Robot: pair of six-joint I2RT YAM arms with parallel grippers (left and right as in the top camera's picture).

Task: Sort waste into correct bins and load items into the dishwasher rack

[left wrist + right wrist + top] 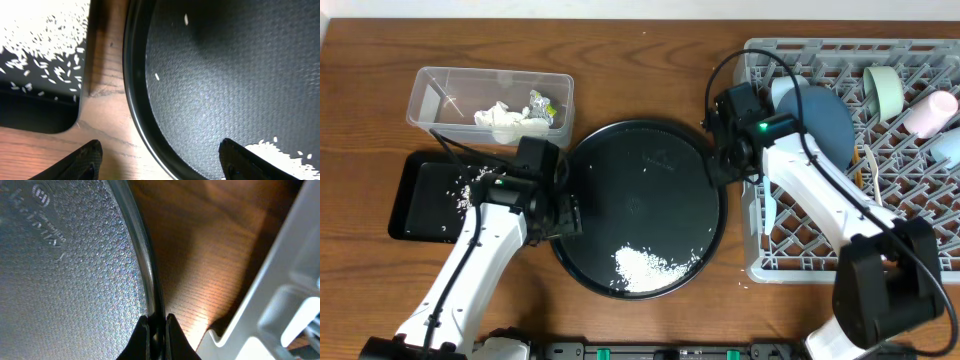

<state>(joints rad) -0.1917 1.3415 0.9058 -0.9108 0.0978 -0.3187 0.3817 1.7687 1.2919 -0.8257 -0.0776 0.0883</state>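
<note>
A pile of white rice lies at the front of the large round black tray. My right gripper is shut on this tray's right rim, which runs between the two closed fingers. My left gripper is open and straddles the tray's left rim, with one fingertip over wood and the other over the tray floor. The shallow black rectangular tray holds scattered rice grains. The clear tub holds the crumpled napkin and the wrapper.
The grey dishwasher rack stands close to the right of the round tray, its edge near my right fingers. It holds a dark-blue bowl, a mint-green bowl, a pink cup and a light-blue cup.
</note>
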